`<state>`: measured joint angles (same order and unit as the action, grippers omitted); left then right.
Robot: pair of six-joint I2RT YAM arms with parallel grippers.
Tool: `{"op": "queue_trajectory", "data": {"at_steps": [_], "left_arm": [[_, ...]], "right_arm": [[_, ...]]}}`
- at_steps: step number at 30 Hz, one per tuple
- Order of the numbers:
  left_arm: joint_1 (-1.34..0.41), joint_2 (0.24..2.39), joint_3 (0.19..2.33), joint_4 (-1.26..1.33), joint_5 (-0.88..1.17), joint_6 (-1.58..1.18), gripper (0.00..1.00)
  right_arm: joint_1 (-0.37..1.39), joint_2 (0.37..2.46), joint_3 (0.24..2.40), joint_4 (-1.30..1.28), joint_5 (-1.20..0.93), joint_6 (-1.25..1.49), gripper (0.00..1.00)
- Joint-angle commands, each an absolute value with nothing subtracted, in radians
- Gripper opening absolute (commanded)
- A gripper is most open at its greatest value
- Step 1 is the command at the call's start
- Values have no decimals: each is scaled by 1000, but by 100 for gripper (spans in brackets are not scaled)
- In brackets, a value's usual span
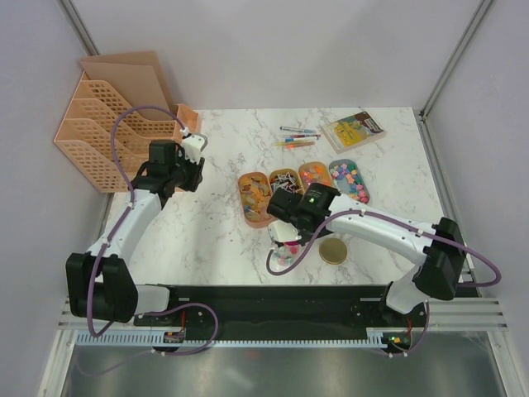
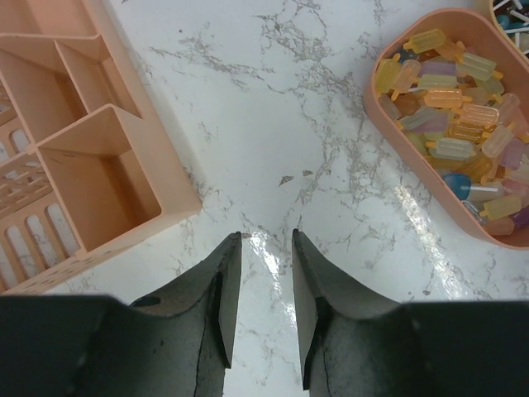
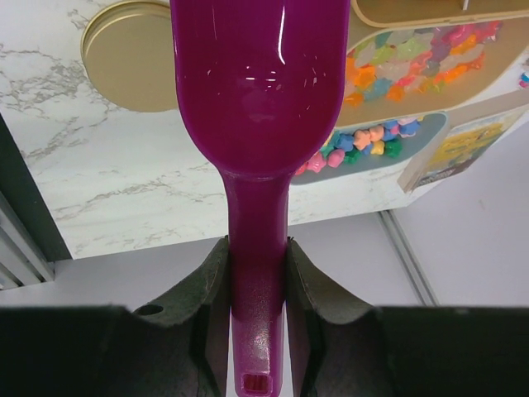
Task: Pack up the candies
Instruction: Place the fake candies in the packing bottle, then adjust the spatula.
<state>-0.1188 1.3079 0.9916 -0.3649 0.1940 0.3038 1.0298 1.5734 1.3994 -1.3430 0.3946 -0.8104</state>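
A white, grey-veined marble-patterned surface [image 1: 207,231] fills the middle of the enclosure. It is closed in by plain pale grey panels, a back wall [image 1: 281,50], a left wall [image 1: 33,124] and a right wall [image 1: 488,149], which meet at slanting metal posts [image 1: 83,29] in the far corners. Along the near edge of the surface runs a black strip [image 1: 273,299], then a slotted metal rail [image 1: 281,335] and a dull grey sheet [image 1: 273,372] below it, and the light is soft and even, with a bright glare patch [image 2: 411,201] showing on the surface in the left wrist view.

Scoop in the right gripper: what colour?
Magenta-purple; the scoop shows best in the right wrist view.
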Motion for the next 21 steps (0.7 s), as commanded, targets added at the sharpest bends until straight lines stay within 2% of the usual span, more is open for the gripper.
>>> {"op": "queue_trajectory", "data": {"at_steps": [1, 6, 9, 11, 14, 16, 17, 20, 21], "left_arm": [[-112, 1279, 1031, -353, 257, 253, 38], [-114, 1267, 1035, -382, 377, 175, 39], [-118, 1275, 1052, -405, 584, 118, 39], [-130, 1302, 1084, -428, 803, 78, 39], [-161, 1391, 1190, -494, 1027, 19, 40], [-178, 1465, 1264, -528, 1118, 9, 35], [-195, 1488, 1285, -550, 1136, -20, 25], [-232, 1549, 1339, -558, 1157, -22, 5], [-242, 1561, 1362, -557, 1152, -15, 2]], "right_arm": [[1042, 1525, 1401, -1460, 476, -824, 0], [1042, 1499, 1411, -1457, 473, -807, 0], [980, 1503, 1503, -1441, 355, -735, 0], [893, 1528, 1555, -1413, 232, -660, 0], [830, 1549, 1585, -1336, 143, -617, 0], [796, 1560, 1597, -1283, 132, -607, 0], [790, 1574, 1617, -1267, 124, -604, 0], [787, 1598, 1663, -1252, 120, -601, 0], [785, 1604, 1678, -1249, 114, -600, 0]]}}
